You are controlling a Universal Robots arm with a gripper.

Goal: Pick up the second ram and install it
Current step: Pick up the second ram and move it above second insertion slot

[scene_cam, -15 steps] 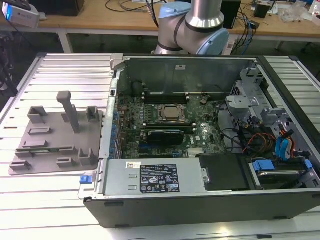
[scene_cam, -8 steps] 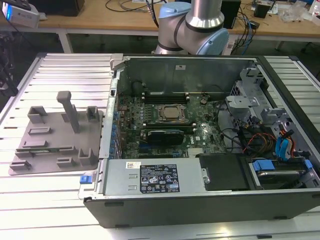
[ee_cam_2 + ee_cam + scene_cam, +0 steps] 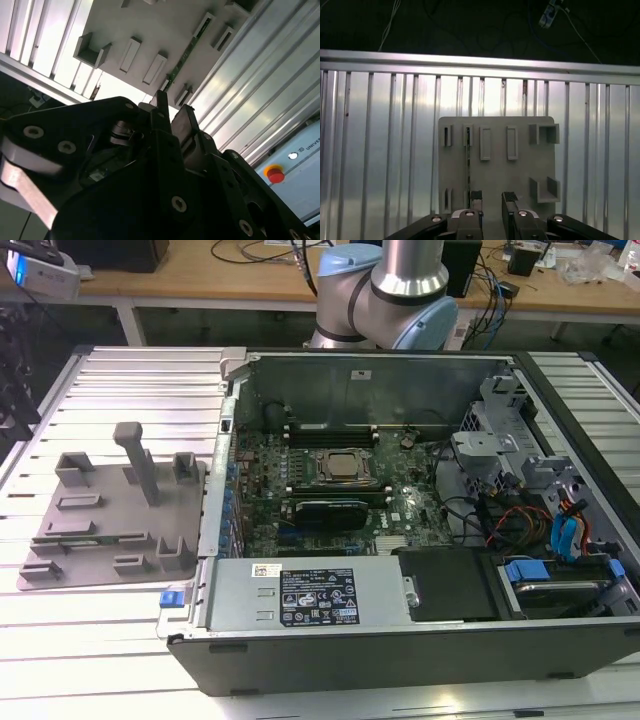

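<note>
We are seeing the gripper hanging released over the grey tray, its two fingers standing apart with bare tray showing in the gap and nothing held; the second ram is lying on edge in the tray's slotted holders, running just beside one finger rather than between the pair; in the second wrist view the same green stick is stretching away from the fingertips across the tray. Raised blocks and slots are crowding the stick closely; the ribbed aluminium table is spreading around the tray. The tray is sitting at the exterior view's left, an upright post rising from it; the open computer case is lying at centre and right, well apart from the stick, its motherboard exposed with the square processor in the middle; the arm is standing at top centre behind the case; cables and drive bays are crowding the case's right side.
</note>
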